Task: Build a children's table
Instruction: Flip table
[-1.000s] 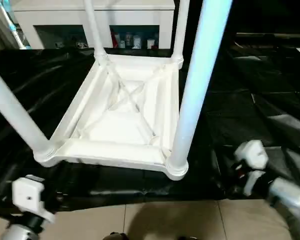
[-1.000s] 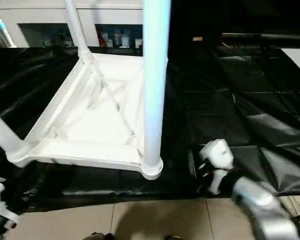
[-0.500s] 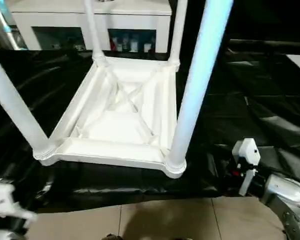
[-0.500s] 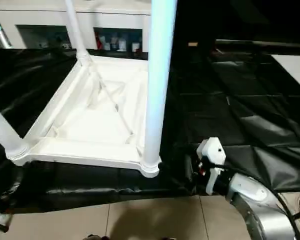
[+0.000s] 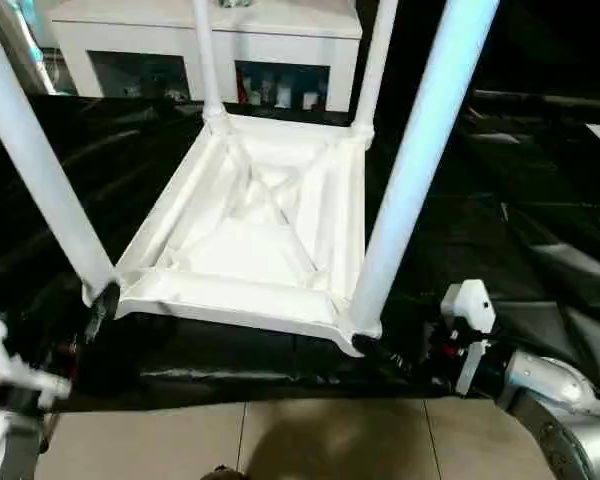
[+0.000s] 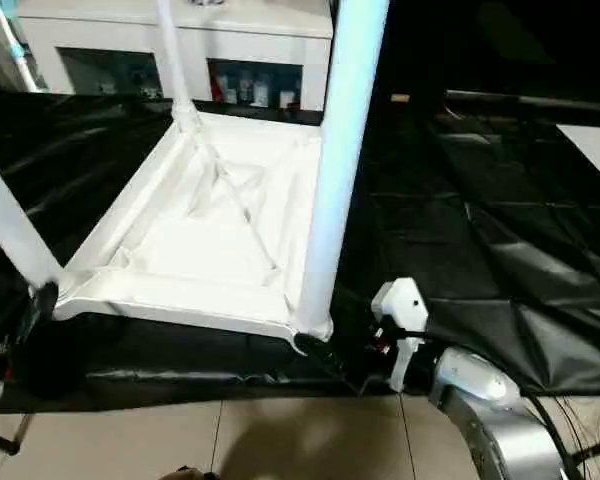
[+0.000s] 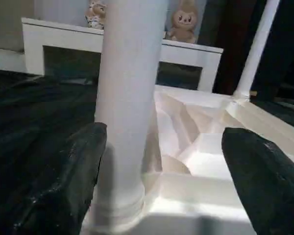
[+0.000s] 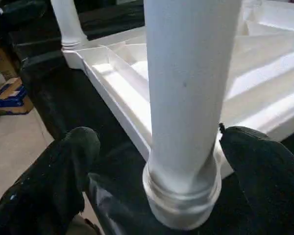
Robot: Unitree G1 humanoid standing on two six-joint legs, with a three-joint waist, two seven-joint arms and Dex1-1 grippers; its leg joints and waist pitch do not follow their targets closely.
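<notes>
The children's table [image 5: 250,240] lies upside down on the black-covered work table [image 5: 520,200], its four white legs standing up from the corner sockets. My left gripper [image 7: 161,134] is open at the near-left corner. Its fingers [image 7: 83,161] straddle the base of the near-left leg [image 7: 130,98] without closing on it. My right gripper [image 8: 159,142] is open at the near-right corner, one finger [image 8: 73,161] on each side of the near-right leg [image 8: 186,73], just above its socket. From the head, that leg [image 5: 410,180] rises close in front of me.
A white cabinet [image 5: 280,30] with small items behind glass stands beyond the table's far edge, two plush figures [image 7: 183,24] on top. Beige floor tiles [image 5: 330,440] run along the near edge. A cardboard box [image 8: 10,93] lies on the floor.
Both grippers have come in from below the table's near edge to its near corners, and their fingers now stand around the two near legs. The head camera has shifted slightly.
</notes>
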